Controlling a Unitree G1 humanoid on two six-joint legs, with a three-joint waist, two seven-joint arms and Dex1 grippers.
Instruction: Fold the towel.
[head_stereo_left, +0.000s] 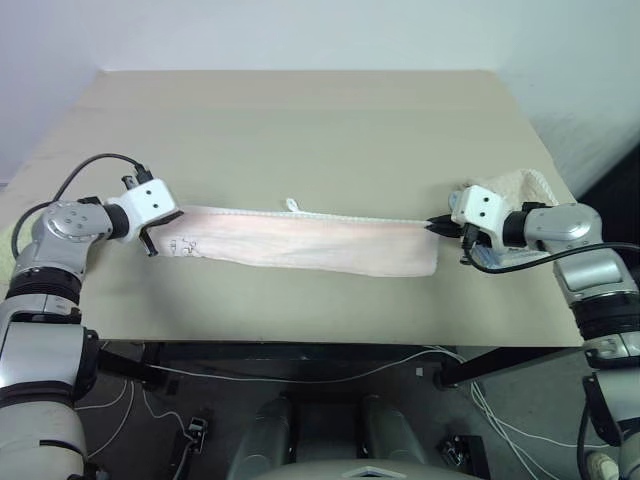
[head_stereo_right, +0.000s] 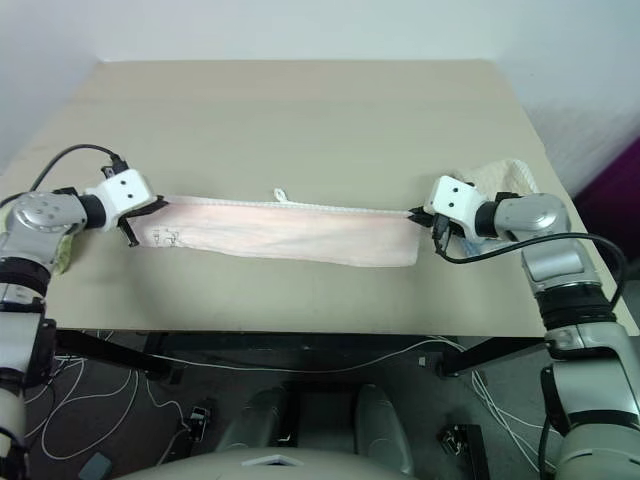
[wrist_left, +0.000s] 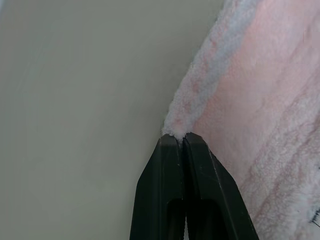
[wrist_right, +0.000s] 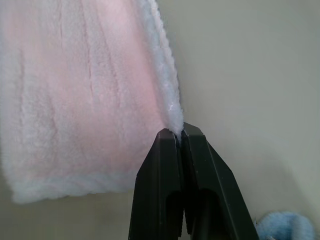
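Where the right hand (wrist_right: 179, 134) pinches the towel (wrist_right: 80, 100), blue cloth (wrist_right: 285, 226) peeks.

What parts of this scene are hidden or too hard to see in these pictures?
- Small dark marking on the pink towel, head views: too small to read.
- Cream cloth, head views: partly behind the right claw.
- Blue fluffy thing, right wrist view: cut off by the edge.
- Greenish cloth, right eye view: mostly behind the left arm.

The pink towel (head_stereo_left: 300, 243) has a small dark mark near its left end, too tiny to read.
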